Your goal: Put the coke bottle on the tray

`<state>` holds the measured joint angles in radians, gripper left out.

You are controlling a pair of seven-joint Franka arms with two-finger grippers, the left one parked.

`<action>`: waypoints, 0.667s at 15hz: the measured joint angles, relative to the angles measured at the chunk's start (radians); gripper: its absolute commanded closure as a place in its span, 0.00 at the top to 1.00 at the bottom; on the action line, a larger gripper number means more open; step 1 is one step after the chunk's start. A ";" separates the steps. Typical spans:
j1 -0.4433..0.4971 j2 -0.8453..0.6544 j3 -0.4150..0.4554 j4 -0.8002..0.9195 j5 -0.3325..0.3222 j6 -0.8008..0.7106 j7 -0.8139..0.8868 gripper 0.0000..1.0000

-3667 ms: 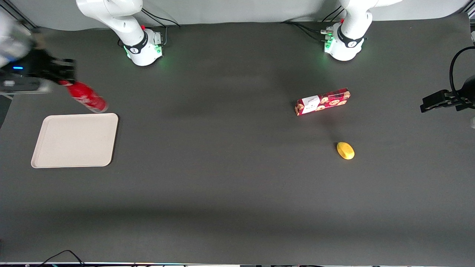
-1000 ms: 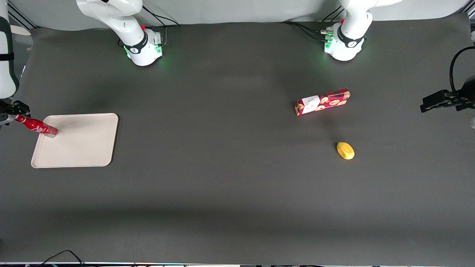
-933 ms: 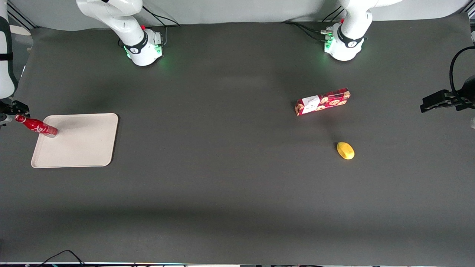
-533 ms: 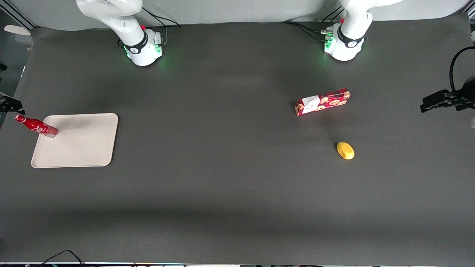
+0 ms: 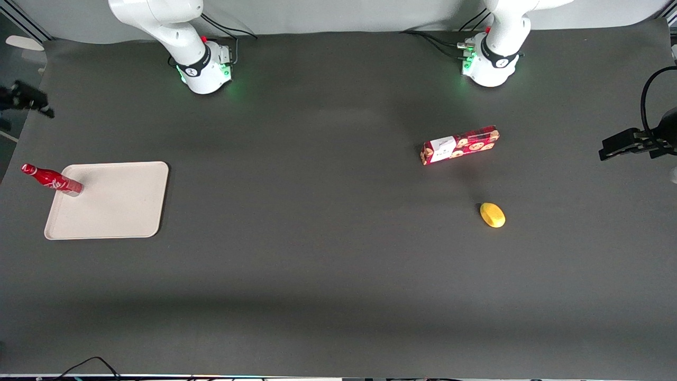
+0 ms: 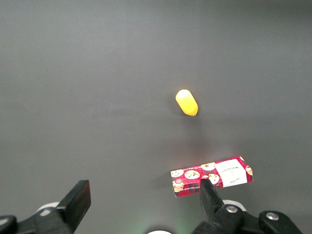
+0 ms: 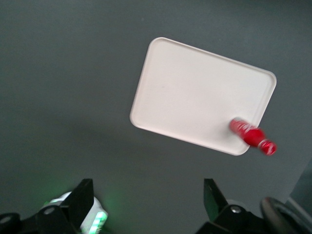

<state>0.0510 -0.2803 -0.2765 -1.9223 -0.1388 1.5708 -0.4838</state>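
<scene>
The gripper (image 5: 29,99) shows in the front view only as a dark, blurred shape at the working arm's end of the table, cut off by the picture's edge; the right wrist view gives just its two black fingers (image 7: 82,199), spread wide with nothing between them, so it is released and empty, well apart from the bottle. The bottle (image 5: 52,180) is slim and red with a red cap, faint white lettering and a clear base; it stands with its base on a corner of the tray (image 5: 116,206), just inside the rim, and its neck overlaps the rim toward the working arm's end, though whether it stands upright or leans cannot be told. The right wrist view shows the bottle (image 7: 252,137) blurred, on the same corner of the tray (image 7: 195,92). The tray is flat, smooth and off-white, rectangular with rounded corners and a low raised rim. The table (image 5: 328,254) has a matte dark grey covering. Toward the parked arm's end lie a long red box (image 5: 460,145) printed with cookies and a white label, and a small, rounded yellow object (image 5: 492,215) nearer the front camera; the left wrist view shows both, the box (image 6: 212,176) partly covered by a parked finger, the yellow object (image 6: 186,102) whole.
</scene>
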 measured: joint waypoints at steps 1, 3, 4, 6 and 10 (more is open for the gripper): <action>0.001 -0.041 0.066 -0.004 0.020 -0.038 0.102 1.00; 0.005 -0.084 0.176 -0.015 0.061 -0.065 0.273 1.00; 0.006 -0.090 0.224 -0.022 0.075 -0.065 0.351 1.00; 0.014 -0.084 0.289 -0.042 0.099 -0.042 0.470 1.00; 0.017 -0.038 0.322 -0.082 0.106 0.077 0.552 1.00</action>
<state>0.0681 -0.3179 0.0450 -2.0038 -0.0331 1.6480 0.0683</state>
